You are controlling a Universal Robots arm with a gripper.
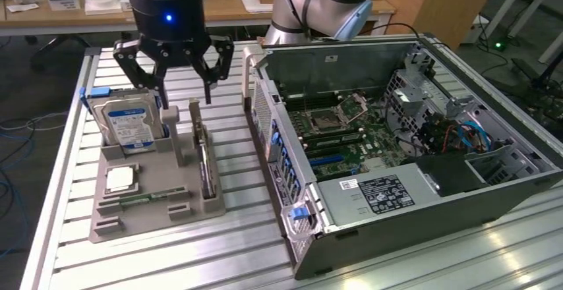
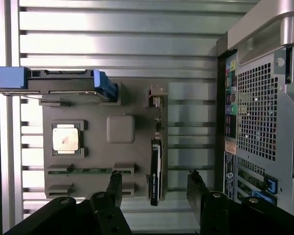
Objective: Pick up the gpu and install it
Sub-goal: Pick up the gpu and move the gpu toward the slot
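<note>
The gripper (image 1: pixel 186 97) hangs above the gpu (image 1: pixel 205 165), jaws spread wide and empty, touching nothing

Work surface: slotted aluminium table (image 1: pixel 158 263), with glare at the near corner on the exterior view's right. Behind it stands a light wooden desk (image 1: pixel 229 8) carrying small white items (image 1: pixel 101 1), and a wooden cabinet (image 1: pixel 436 3) beside it. Floor (image 1: pixel 35 92) dark grey, with loose blue cables (image 1: pixel 10 165). One small green lamp (image 1: pixel 499 44) glows low down.
</note>
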